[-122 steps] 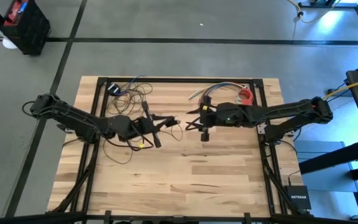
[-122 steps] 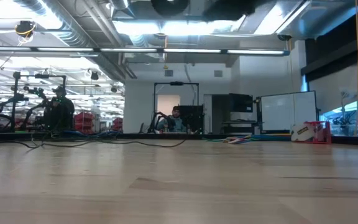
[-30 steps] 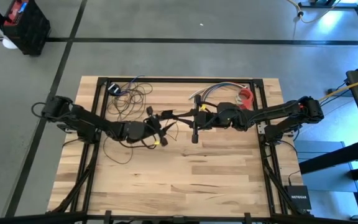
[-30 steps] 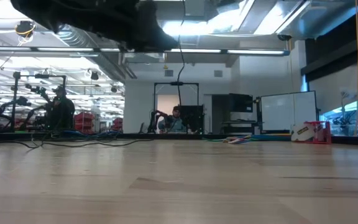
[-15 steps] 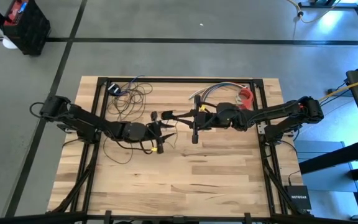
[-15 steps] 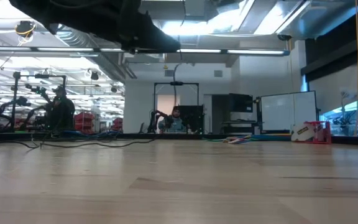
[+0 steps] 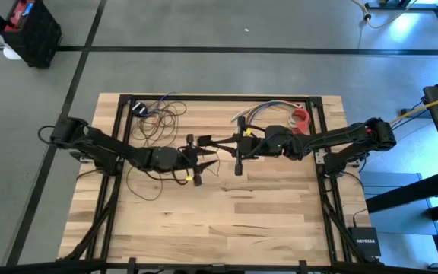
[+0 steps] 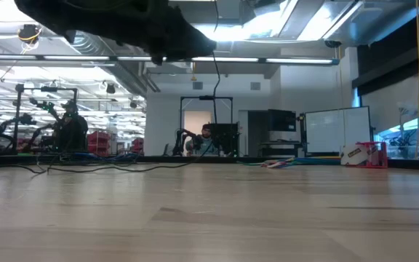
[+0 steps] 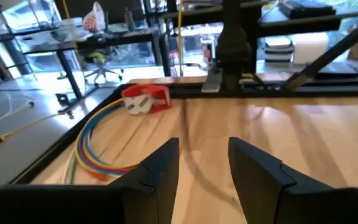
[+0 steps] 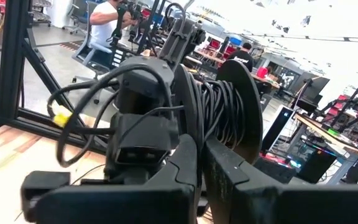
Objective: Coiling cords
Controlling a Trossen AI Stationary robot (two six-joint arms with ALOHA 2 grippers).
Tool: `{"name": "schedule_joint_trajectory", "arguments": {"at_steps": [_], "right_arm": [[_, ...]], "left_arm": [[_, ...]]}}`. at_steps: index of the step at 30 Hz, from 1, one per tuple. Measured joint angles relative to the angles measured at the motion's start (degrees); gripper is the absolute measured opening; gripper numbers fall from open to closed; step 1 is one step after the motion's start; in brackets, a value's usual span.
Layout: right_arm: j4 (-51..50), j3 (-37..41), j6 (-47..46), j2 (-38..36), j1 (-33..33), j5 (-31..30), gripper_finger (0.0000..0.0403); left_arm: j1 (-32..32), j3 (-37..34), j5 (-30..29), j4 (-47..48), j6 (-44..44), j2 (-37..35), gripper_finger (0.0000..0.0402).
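The cords (image 7: 158,122) trail loose behind; right gripper (image 7: 206,141) pinches shut on the strand, left gripper (image 7: 194,158) gapes empty — slack could snag and tangle.

Overhead view: even, diffuse illumination; the wooden bench (image 7: 226,213) is uniformly lit, with only faint soft shadows beneath the arms, and a bright patch of daylight falls on the floor (image 7: 401,23) at the upper right corner. Low view: strong backlight from ceiling fixtures (image 8: 217,29), which bloom to white; the arm overhead (image 8: 115,25) reads as a dark, unfocused silhouette, and the near bench surface is soft, with a pale sheen. Left wrist view: daylight from windows (image 9: 191,46) beyond the bench; the near fingers (image 9: 160,171) are dark and blurred. Right wrist view: the background ceiling (image 10: 328,25) is overexposed to white, the near fingers (image 10: 185,168) are out of focus, and verticals lean toward the edges.
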State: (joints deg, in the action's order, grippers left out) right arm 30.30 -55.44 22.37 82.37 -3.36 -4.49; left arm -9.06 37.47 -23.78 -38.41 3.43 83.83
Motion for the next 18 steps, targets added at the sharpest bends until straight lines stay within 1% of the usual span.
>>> {"name": "schedule_joint_trajectory", "arguments": {"at_steps": [2,8,10,13,18], "right_arm": [[0.02,0.00,0.00,0.00,0.00,0.00,0.0017],[0.04,0.00,0.04,0.00,0.00,0.00,0.0017],[0.04,0.00,0.04,0.00,0.00,0.00,0.0017],[0.09,0.00,0.04,0.00,0.00,0.17,0.0017],[0.09,0.00,0.04,0.00,0.00,0.57,0.0017]], "left_arm": [[0.54,0.00,0.01,-1.93,-0.04,1.20,0.0131],[2.06,0.00,-0.84,-1.55,-0.55,1.58,0.0131],[2.30,0.00,-0.76,-1.71,-0.51,1.58,0.0124],[2.60,0.00,-0.60,-1.52,-0.12,1.58,0.0096],[2.87,-0.02,-0.75,-1.25,0.22,1.58,0.0025]]}}
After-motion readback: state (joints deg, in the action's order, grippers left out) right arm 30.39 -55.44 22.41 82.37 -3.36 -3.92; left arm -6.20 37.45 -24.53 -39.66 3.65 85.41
